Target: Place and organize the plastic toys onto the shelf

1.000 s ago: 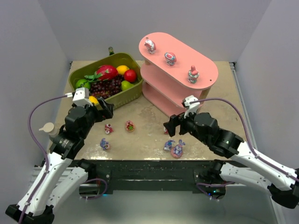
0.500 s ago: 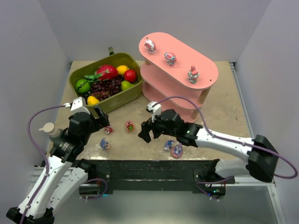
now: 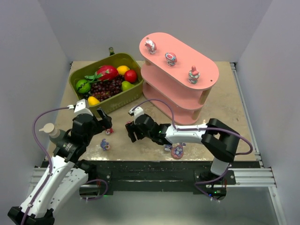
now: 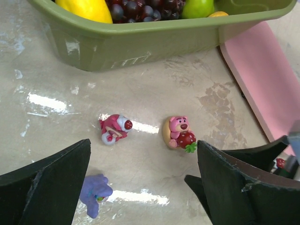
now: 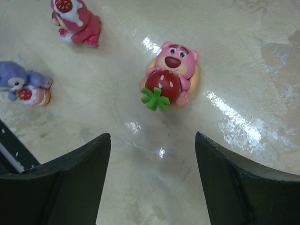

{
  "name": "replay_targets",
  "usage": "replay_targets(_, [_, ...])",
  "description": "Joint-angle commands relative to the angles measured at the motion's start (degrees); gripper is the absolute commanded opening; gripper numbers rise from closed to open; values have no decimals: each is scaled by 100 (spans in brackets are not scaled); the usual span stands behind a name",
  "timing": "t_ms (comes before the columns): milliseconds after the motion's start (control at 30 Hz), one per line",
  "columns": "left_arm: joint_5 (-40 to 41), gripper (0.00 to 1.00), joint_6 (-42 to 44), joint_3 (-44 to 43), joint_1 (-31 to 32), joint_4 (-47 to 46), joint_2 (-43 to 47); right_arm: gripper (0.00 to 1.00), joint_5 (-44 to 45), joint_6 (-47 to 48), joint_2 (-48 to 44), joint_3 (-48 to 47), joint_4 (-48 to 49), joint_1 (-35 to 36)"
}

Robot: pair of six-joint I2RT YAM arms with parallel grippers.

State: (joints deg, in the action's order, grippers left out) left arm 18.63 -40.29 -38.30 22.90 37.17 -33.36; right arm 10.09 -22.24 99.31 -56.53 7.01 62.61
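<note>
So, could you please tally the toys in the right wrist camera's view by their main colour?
Pink: 2, the bear hugging a strawberry and the pink-and-white figure
Purple: 1, the purple figure
Total: 3

Purple figurine (image 4: 98, 190) — perhaps a bear — half behind a black finger (image 4: 51, 183); basket (image 4: 140, 47) cropped at the top.

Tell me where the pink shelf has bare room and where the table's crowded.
Pink three-tier shelf: top board bare along both long edges beside its row of three glossy figurines; middle board's visible rim bare. Crowded: beige table's near strip, with loose figurines plus left claw and right claw.
</note>
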Motion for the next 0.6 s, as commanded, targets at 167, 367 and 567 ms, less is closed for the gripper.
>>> replay_targets(167, [-369, 100, 311, 148, -22, -561, 190, 68, 1118, -18, 642, -578, 1030, 138])
replay_targets(367, [-483, 100, 443, 139, -22, -632, 313, 54, 1399, -8, 1205, -956, 996, 164])
replay_targets(567, [-483, 100, 443, 148, -22, -623, 541, 18, 1865, -140, 1065, -992, 618, 252])
